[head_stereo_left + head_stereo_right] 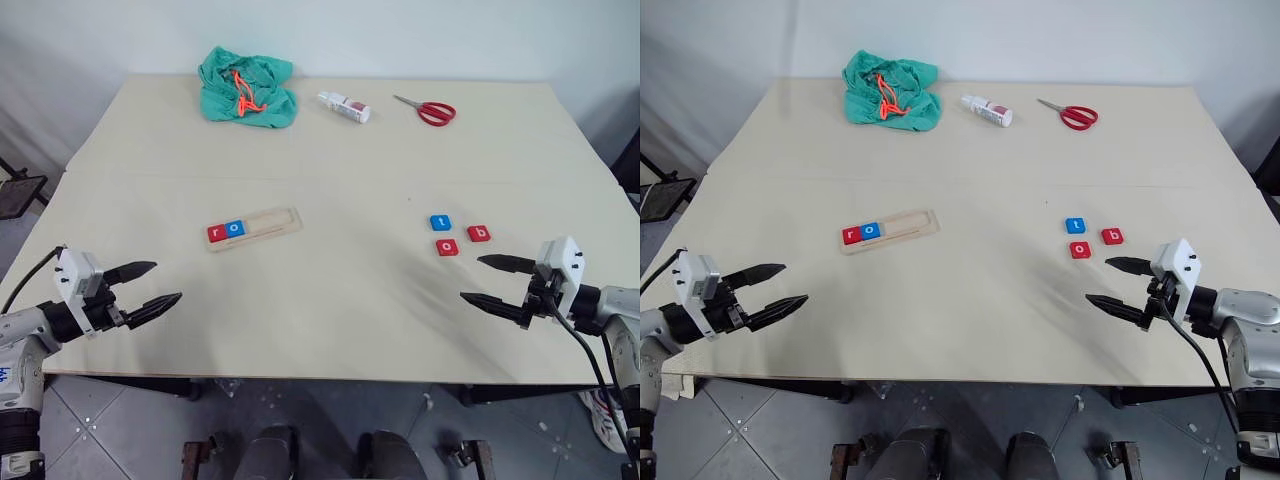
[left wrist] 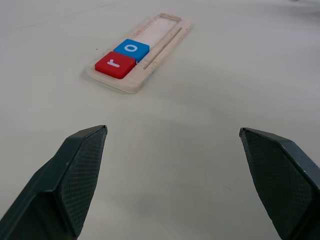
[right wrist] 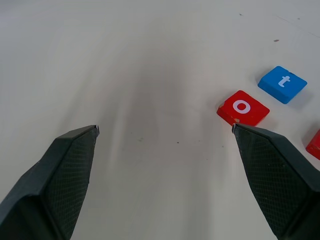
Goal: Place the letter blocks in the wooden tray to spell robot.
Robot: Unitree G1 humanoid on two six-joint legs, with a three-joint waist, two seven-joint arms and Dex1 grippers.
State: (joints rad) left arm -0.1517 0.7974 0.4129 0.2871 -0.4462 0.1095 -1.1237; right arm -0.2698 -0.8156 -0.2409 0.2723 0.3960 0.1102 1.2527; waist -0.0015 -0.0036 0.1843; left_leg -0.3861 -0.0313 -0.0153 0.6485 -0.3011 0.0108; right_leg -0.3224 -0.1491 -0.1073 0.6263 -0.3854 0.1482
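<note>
Right wrist view: red "o" block (image 3: 243, 107) beside right tool (image 3: 165, 150)

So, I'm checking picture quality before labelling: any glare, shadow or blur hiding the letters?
Left eye view: even light, no glare; the r and blue o in the wooden tray read clearly. Right wrist view: red o and t sharp, soft shadow on the table.

Table (image 1: 330, 310) top: pale, matt, smooth sheet with faint scuffs. Wooden tray (image 1: 277, 222): pale bare wood, unvarnished look, visible grain. Letter blocks (image 3: 242, 107): smooth, slightly satin red and blue faces, white print. Gripper fingers (image 2: 75, 170): black, matt, fine cross-hatched texture. Near the far edge: crumpled green cloth (image 1: 247, 90), scissors (image 1: 430, 110) with glossy red handles.
</note>
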